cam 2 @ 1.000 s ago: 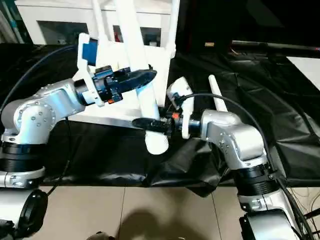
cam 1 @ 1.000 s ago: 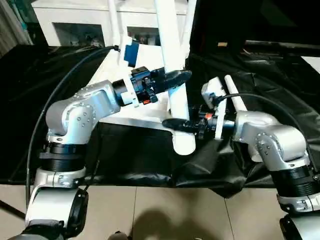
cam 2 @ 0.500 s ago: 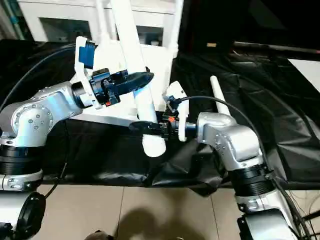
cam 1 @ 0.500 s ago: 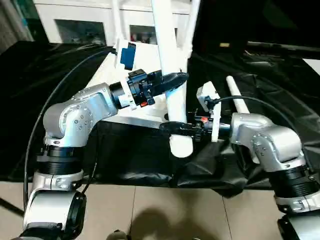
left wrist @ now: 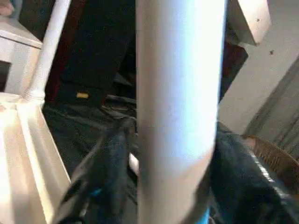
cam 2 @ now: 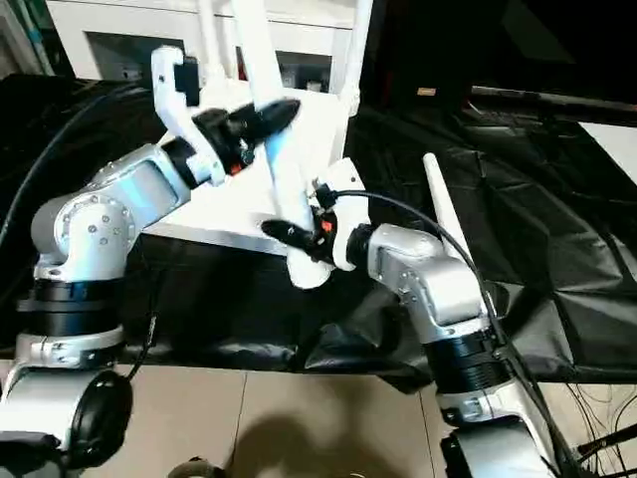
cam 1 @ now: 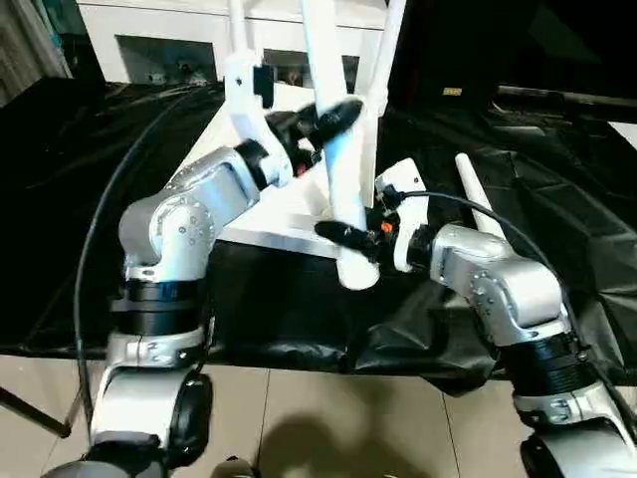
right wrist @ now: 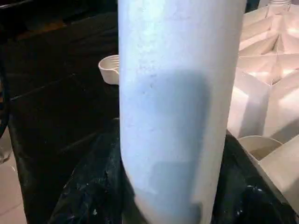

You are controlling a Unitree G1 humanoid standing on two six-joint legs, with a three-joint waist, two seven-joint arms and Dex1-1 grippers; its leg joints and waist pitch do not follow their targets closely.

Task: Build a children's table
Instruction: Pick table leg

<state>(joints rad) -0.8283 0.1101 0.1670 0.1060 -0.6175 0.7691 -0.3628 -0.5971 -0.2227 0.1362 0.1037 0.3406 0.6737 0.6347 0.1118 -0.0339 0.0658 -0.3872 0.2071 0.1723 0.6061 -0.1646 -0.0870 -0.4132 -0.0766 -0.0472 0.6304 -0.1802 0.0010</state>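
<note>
The white tabletop (cam 1: 267,204) lies upside down on black cloth, its ribbed underside (right wrist: 261,93) facing up. Two legs (cam 1: 237,40) (cam 1: 386,50) stand upright in its far corners. A third white leg (cam 1: 343,189) is held steeply tilted over the near right corner, above a round socket (right wrist: 254,144). My left gripper (cam 1: 336,113) is shut on this leg high up. My right gripper (cam 1: 344,237) is shut on it near the thick lower end. The black fingers (left wrist: 107,158) (right wrist: 93,186) flank the tube in both wrist views. Another leg (cam 1: 476,194) lies loose on the cloth to the right.
Behind the tabletop stands a white cabinet (cam 1: 159,50) with glass doors. The black cloth (cam 1: 537,169) is crumpled and bunches up below my right forearm near the table's front edge. Beige floor tiles (cam 1: 328,438) lie in front. A cable loops from each wrist.
My left forearm has swung sideways and turned, but its gripper is still at about the same height. The leg's lower end has moved slightly left and toward the tabletop corner. The camera has also shifted.
</note>
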